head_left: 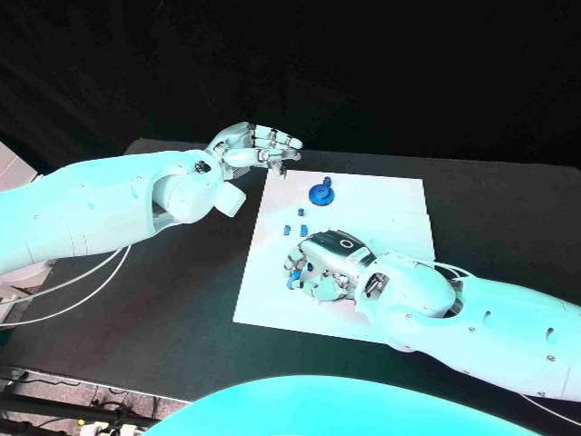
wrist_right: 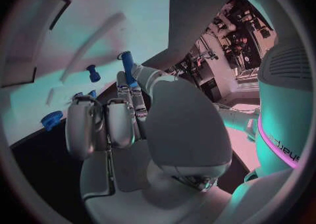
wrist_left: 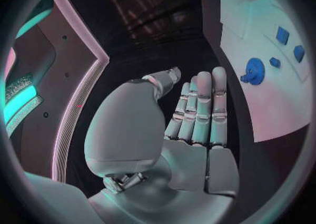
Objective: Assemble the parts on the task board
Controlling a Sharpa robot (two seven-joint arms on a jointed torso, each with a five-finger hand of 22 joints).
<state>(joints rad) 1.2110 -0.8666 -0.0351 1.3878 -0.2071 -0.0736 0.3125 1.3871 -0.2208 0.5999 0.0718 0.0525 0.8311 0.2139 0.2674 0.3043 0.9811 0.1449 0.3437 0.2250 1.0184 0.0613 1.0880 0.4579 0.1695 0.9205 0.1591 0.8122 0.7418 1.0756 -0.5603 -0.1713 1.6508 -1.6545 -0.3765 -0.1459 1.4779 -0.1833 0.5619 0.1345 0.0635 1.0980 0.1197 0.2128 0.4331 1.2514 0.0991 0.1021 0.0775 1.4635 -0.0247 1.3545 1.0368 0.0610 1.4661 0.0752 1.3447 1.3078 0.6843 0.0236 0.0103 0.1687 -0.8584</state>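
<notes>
The white task board [head_left: 376, 213] lies in the middle of the black table. A round blue part [head_left: 320, 193] sits near its far edge, and three small blue parts [head_left: 300, 227] stand closer in. My right hand [head_left: 328, 265] hovers well above the board's left side with its fingers curled down. In the right wrist view its thumb and a finger pinch a blue peg [wrist_right: 126, 64], held in the air above the board. Another blue peg [wrist_right: 92, 72] stands just beyond. My left hand [head_left: 254, 147] hovers off the board's far left corner, holding nothing, with its fingers [wrist_left: 200, 108] stretched out.
The board [wrist_left: 279, 105] has bare white surface on its right half. The round blue part [wrist_left: 254, 71] and small blue parts [wrist_left: 282, 35] lie off to the side of my left hand. Black table [head_left: 500, 209] surrounds the board. Cables hang off the table's near left edge.
</notes>
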